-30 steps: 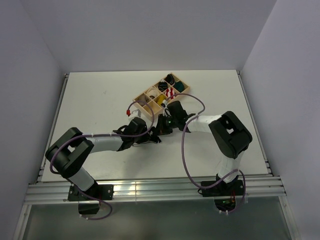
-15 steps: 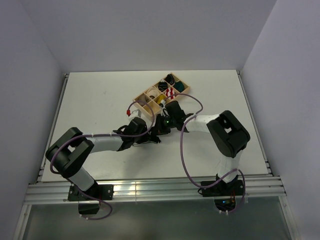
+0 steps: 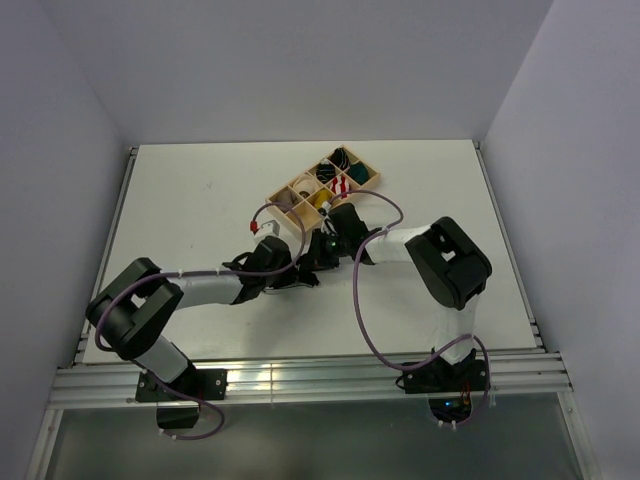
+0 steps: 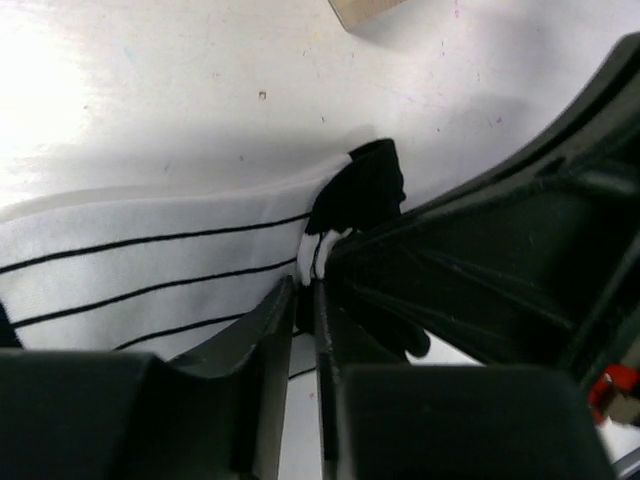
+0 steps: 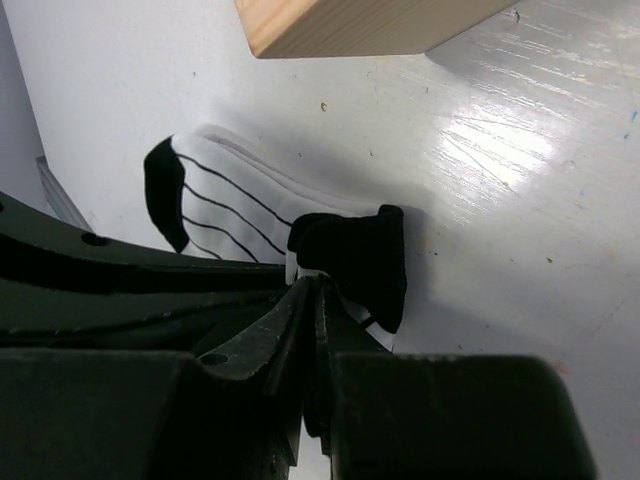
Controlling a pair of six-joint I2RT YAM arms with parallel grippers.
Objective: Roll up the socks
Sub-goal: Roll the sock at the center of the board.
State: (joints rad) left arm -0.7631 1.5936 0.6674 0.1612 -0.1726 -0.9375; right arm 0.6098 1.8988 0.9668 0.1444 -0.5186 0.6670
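Note:
A white sock [image 4: 150, 255] with thin black stripes lies flat on the table, its black toe [image 4: 365, 190] folded up. My left gripper [image 4: 305, 290] is at the fold, jaws a thin slit apart, with the sock's white edge pinched at the tips. In the right wrist view the same sock [image 5: 235, 205] stretches away to its black heel [image 5: 165, 195]. My right gripper [image 5: 315, 290] is shut on the edge just under the black toe [image 5: 350, 260]. From above, the left gripper [image 3: 298, 272] and the right gripper [image 3: 318, 256] meet tip to tip and hide the sock.
A wooden compartment tray [image 3: 287, 190] stands just beyond the grippers, holding dark, yellow, red-and-white and teal rolls. Its corner [image 5: 370, 25] hangs close over the sock in the right wrist view. Purple cables loop over both arms. White walls enclose the table.
The right arm's elbow has swung a little left and toward the tray. Both grippers stay together at the same spot on the sock.

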